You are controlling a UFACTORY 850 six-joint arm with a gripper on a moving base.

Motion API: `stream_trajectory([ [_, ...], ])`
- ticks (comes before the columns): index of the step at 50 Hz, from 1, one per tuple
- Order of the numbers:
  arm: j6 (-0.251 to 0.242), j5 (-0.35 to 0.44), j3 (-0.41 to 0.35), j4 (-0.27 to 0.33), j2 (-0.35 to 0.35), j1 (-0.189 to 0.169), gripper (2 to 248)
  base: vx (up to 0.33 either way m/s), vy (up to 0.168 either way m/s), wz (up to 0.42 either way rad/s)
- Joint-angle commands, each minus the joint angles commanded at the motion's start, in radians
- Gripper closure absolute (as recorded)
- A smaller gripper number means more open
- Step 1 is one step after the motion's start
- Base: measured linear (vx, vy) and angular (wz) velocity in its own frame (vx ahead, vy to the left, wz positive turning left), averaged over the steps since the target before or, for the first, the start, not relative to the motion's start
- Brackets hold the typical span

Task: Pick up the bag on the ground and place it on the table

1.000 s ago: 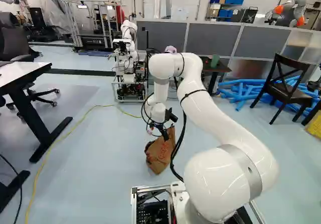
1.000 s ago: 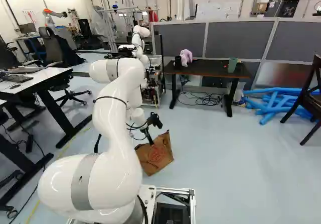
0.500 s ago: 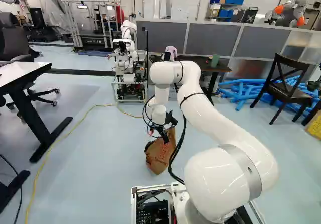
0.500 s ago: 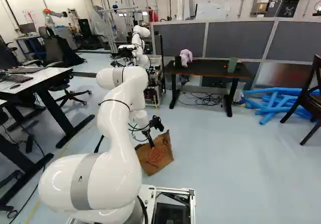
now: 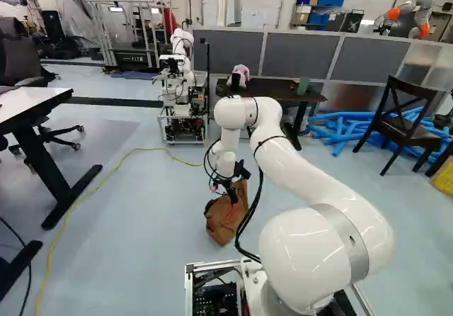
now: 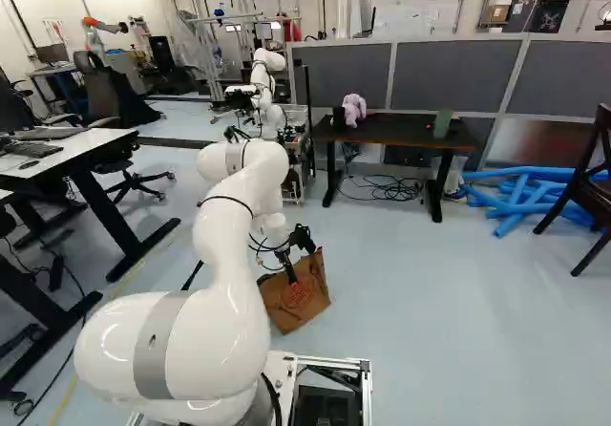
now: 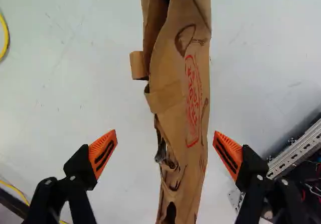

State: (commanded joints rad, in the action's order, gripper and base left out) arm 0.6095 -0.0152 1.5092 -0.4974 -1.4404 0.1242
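Over the brown paper bag [image 6: 296, 297] hangs my gripper [image 6: 291, 275], with the bag standing on the floor. In the wrist view the gripper [image 7: 165, 153] is open, its orange pads wide apart on either side of the bag [image 7: 175, 98]. The bag's narrow, creased top runs between and ahead of the fingers; neither pad touches it. The right pad is nearer to it than the left. A dark table [image 6: 401, 132] stands farther off, bearing a pink-purple plush toy [image 6: 354, 110] and a green cup [image 6: 442, 123].
Another robot [image 5: 180, 82] stands beside the dark table. A white-topped desk [image 6: 76, 149] is at the left of the right base view. Blue tubes [image 6: 525, 195] and a dark chair [image 5: 403, 121] lie and stand to the right. A yellow cable [image 5: 106, 178] crosses the floor.
My arm has lowered and shifted slightly to the right in the base views, bringing the gripper down closer over the bag. The bag and base have stayed put.
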Motion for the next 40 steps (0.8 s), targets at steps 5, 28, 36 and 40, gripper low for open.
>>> stream_trajectory([
  [5,0.000,-0.010,0.030,0.000,-0.023,-0.004,3,0.000,0.000,0.000],
  [28,0.000,-0.017,0.106,0.000,-0.089,-0.007,11,0.000,0.000,0.000],
  [36,0.000,-0.017,0.107,0.000,-0.090,-0.007,86,0.000,0.000,0.000],
  [40,0.000,-0.017,0.107,0.000,-0.090,-0.007,124,0.000,0.000,0.000],
])
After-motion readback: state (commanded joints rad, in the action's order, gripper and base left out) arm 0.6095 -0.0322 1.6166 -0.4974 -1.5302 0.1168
